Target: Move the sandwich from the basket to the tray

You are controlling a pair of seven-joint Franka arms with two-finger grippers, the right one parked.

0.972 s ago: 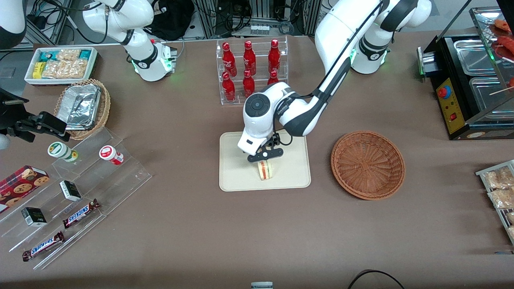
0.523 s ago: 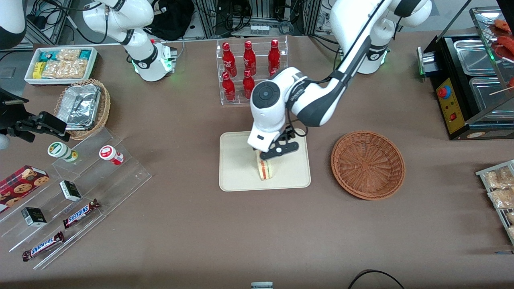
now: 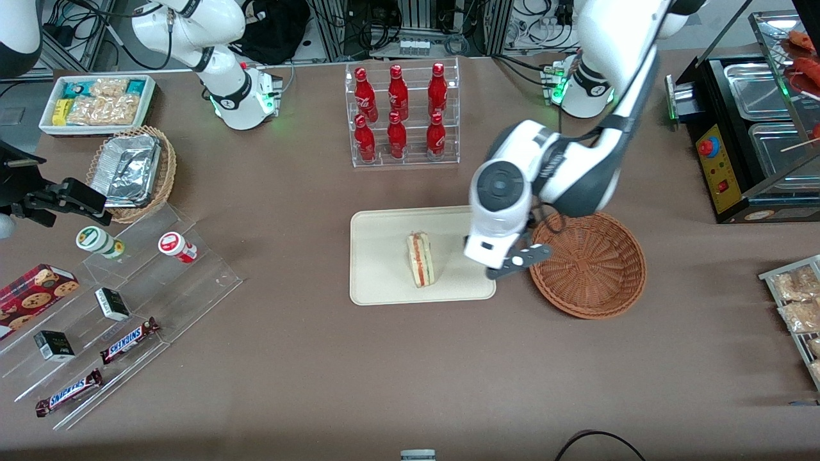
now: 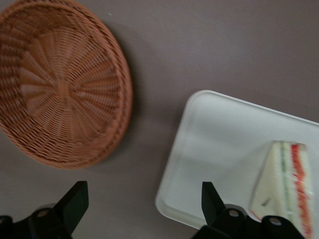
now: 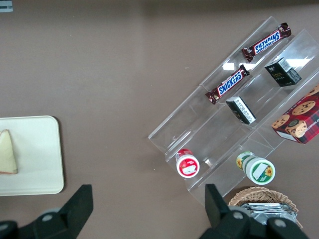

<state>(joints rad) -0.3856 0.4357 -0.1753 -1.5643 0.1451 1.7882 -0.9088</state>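
Note:
The sandwich (image 3: 421, 259) lies on the cream tray (image 3: 378, 282), near its middle, filling edge up. It also shows in the left wrist view (image 4: 286, 181) on the tray (image 4: 219, 144), and in the right wrist view (image 5: 7, 159). The reddish-brown basket (image 3: 587, 262) is empty, beside the tray toward the working arm's end; the left wrist view shows it too (image 4: 60, 84). My gripper (image 3: 512, 262) is open and empty, raised above the gap between the tray's edge and the basket. Its fingertips (image 4: 76, 199) stand wide apart.
A clear rack of red bottles (image 3: 400, 115) stands farther from the front camera than the tray. A tan basket with foil containers (image 3: 131, 169), a white snack bin (image 3: 96, 102) and acrylic steps with candy bars (image 3: 122, 307) lie toward the parked arm's end. A black warmer (image 3: 749, 134) stands at the working arm's end.
My gripper opened fully; the sandwich stays on the tray. The gripper rose and moved sideways toward the basket.

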